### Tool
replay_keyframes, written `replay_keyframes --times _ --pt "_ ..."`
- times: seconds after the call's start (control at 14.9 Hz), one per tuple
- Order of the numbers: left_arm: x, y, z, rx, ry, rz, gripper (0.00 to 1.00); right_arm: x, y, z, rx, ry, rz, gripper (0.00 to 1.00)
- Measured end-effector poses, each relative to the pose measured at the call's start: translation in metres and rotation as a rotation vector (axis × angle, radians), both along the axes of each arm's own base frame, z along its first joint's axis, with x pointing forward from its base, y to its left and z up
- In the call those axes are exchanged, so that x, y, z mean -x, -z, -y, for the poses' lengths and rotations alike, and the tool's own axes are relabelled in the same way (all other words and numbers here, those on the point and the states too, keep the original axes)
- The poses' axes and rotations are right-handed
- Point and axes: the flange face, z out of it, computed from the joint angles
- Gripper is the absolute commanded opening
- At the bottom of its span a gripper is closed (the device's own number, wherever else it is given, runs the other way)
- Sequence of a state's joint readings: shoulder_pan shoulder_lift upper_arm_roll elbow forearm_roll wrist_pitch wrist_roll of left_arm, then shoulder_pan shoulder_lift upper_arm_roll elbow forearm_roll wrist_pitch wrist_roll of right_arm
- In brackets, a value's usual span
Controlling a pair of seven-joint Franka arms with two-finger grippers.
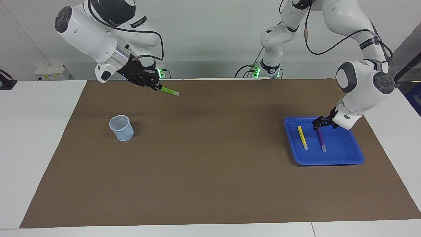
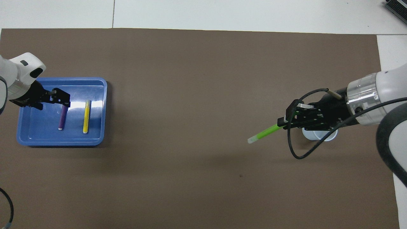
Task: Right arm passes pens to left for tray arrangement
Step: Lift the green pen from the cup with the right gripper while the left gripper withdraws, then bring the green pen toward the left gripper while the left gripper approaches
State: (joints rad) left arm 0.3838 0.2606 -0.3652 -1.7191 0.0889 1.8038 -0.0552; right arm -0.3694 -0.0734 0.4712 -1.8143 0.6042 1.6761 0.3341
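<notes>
Green pen [image 1: 168,90] is gripped by the right gripper [image 1: 154,86], raised in the air over the brown mat [image 1: 210,184], pale tip pointing toward the table's middle. Yellow pen [image 1: 302,137] and purple pen [image 1: 321,140] lie side by side, apart, in the blue tray [image 1: 329,159] at the left arm's end. Left gripper [image 1: 319,123] sits over the purple pen's upper end, fingers apart, contact unclear. Mesh cup [image 1: 121,127] stands at the right arm's end.
</notes>
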Motion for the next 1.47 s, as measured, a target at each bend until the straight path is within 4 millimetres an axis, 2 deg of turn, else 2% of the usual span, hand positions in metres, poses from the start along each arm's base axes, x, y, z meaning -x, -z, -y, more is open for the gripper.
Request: replay_keyframes --times 0.13,0.27,0.4,0.6,0.87,1.07,1.27,1.47 --pt "0.005 -0.024 0.02 0.004 -0.061 -0.035 1.0 0.005 0.005 -0.021 -0.044 0.125 0.0 0.0" --pt "0.013 -0.048 0.044 0.024 -0.188 -0.058 1.0 0.011 0.003 -0.052 -0.064 0.256 0.01 0.0" --pt "0.023 -0.068 0.074 0.033 -0.345 -0.072 1.0 0.022 0.0 -0.085 -0.07 0.348 0.013 0.0" --pt "0.039 -0.096 0.121 0.052 -0.565 -0.084 1.0 0.035 0.003 -0.114 -0.097 0.469 0.026 0.0" --pt "0.058 -0.138 0.146 0.131 -0.849 -0.116 1.0 0.048 0.021 -0.126 -0.187 0.564 0.029 0.0" --pt "0.071 -0.158 0.162 0.182 -1.006 -0.159 1.0 0.057 0.026 -0.124 -0.263 0.596 0.014 0.0" --pt "0.074 -0.163 0.194 0.24 -1.139 -0.183 1.0 0.069 0.037 -0.114 -0.324 0.603 0.035 0.0" --pt "0.083 -0.155 0.245 0.291 -1.226 -0.151 1.0 0.079 0.039 -0.119 -0.322 0.612 0.073 0.0"
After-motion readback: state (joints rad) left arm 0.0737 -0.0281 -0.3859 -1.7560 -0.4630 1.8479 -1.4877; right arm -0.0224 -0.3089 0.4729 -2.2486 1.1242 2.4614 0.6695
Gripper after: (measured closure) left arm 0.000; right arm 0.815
